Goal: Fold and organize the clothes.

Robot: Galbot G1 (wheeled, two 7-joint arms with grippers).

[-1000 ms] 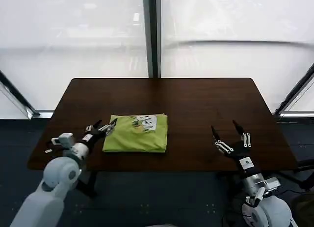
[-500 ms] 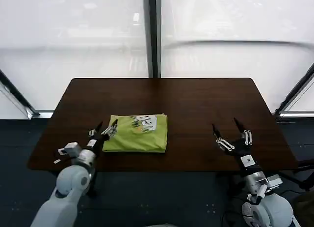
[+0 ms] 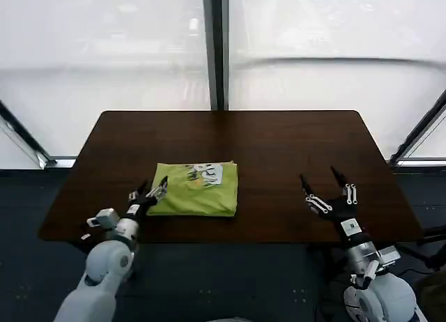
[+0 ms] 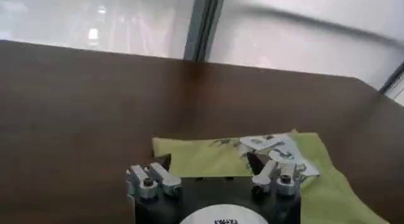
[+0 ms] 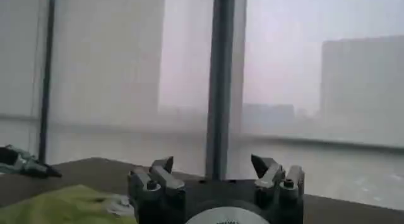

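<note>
Place: test room or lab, not a home.
Furniture: one bare dark wooden table [image 3: 279, 148] (no chairs around it).
Walls: tall frosted window panes [image 3: 104, 50] split by a dark mullion [image 3: 217, 49].
Floor: dark carpet [image 3: 230, 280].

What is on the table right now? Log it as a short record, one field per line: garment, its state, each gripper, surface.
garment: lime yellow-green T-shirt with a small white print on top
state: folded into a compact rectangle, lying flat on the table's left half
left gripper: open, at the shirt's left edge, low over the table
right gripper: open, above the table's right front part, well apart from the shirt
surface: dark brown table
</note>
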